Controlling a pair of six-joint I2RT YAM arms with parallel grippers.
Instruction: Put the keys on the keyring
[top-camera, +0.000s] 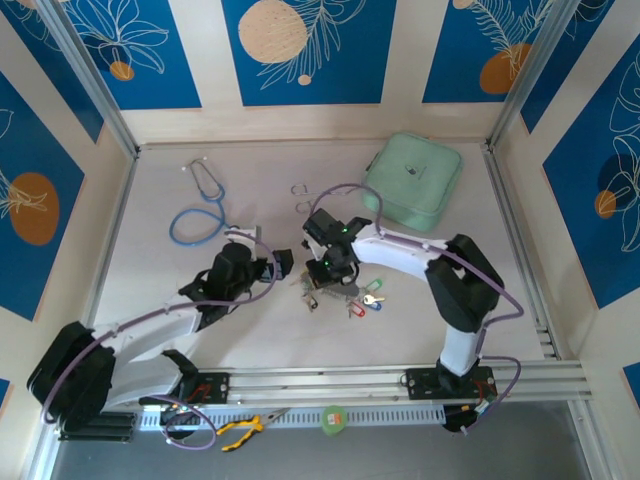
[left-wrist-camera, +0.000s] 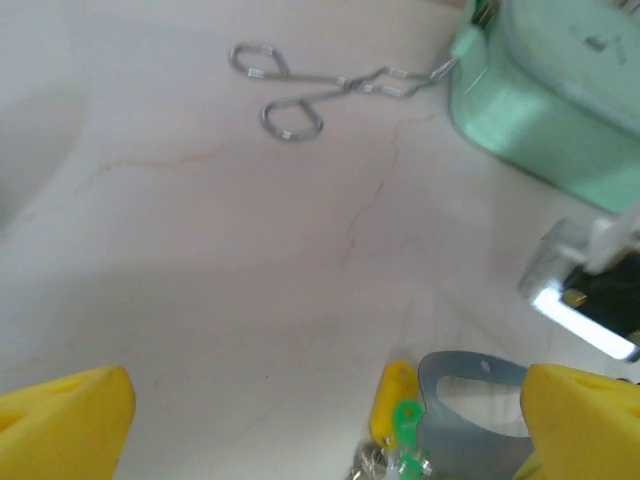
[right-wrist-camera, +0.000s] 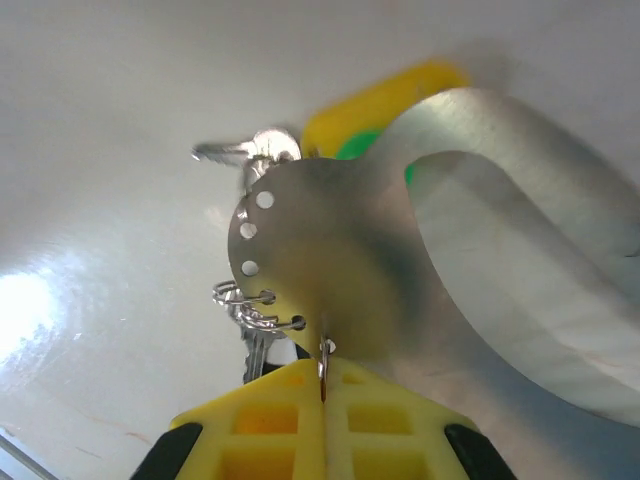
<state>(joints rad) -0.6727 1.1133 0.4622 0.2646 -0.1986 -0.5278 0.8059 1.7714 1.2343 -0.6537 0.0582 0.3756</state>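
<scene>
The keyring (right-wrist-camera: 400, 270) is a big pale grey metal loop with a row of small holes along its edge; it lies flat in front of my right gripper (right-wrist-camera: 322, 372). That gripper is shut on a thin split ring (right-wrist-camera: 323, 352) at the loop's rim. Two more split rings (right-wrist-camera: 252, 306) with a metal key hang from the holes. A yellow key head (right-wrist-camera: 385, 100) and a green one (right-wrist-camera: 358, 148) peek from behind. My left gripper (left-wrist-camera: 325, 400) stands open, the keyring (left-wrist-camera: 470, 395), yellow key (left-wrist-camera: 394, 400) and green key (left-wrist-camera: 406, 418) lying near its right finger. Loose coloured keys (top-camera: 366, 298) lie by the right gripper (top-camera: 322, 280).
Steel forceps (top-camera: 305, 195) (left-wrist-camera: 330, 90) lie behind the grippers. A mint-green case (top-camera: 412, 182) (left-wrist-camera: 560, 110) sits at the back right and a blue stethoscope (top-camera: 200, 205) at the back left. Yellow pliers (top-camera: 245, 430) and a green roll (top-camera: 333, 418) rest on the front rail.
</scene>
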